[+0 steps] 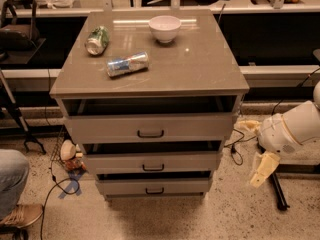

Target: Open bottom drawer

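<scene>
The bottom drawer (180, 186) is the lowest and narrowest of three grey-beige drawers, with a small black handle (154, 190). It stands a little way out, with a dark gap above its front. My gripper (254, 148) is to the right of the cabinet, at about the height of the middle drawer, apart from it. Its two cream fingers (263, 168) are spread apart with nothing between them. The white arm (292, 130) comes in from the right edge.
The top drawer (150, 128) and middle drawer (152, 162) are also slightly out. A white bowl (164, 28), a green can (97, 40) and a blue can (128, 64) lie on the cabinet top. A person's leg (12, 181), cables and a black stand leg (276, 190) are on the floor.
</scene>
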Motion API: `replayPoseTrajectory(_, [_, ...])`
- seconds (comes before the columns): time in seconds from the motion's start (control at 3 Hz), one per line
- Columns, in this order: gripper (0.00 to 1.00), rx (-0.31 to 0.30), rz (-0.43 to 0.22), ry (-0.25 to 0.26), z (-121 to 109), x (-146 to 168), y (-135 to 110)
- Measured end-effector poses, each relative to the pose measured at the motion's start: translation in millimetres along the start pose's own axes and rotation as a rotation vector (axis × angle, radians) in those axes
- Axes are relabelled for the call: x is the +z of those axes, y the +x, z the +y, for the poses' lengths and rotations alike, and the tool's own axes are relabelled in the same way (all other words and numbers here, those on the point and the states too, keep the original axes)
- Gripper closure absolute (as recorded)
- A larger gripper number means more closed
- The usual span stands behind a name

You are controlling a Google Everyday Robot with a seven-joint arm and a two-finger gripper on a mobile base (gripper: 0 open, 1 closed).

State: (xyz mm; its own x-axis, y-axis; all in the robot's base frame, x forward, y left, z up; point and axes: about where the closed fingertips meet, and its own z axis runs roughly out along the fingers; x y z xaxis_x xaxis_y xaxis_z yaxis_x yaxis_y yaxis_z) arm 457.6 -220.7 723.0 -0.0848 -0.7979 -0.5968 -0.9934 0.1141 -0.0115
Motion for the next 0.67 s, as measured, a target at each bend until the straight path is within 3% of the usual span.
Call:
replayPoseTrajectory(0.33, [0.0, 0.0, 0.0, 0.0, 0.1, 0.5, 0.0])
replayPoseTrajectory(0.67, [0.0, -0.035, 0.019, -0.023, 2.2, 40.1, 15.2])
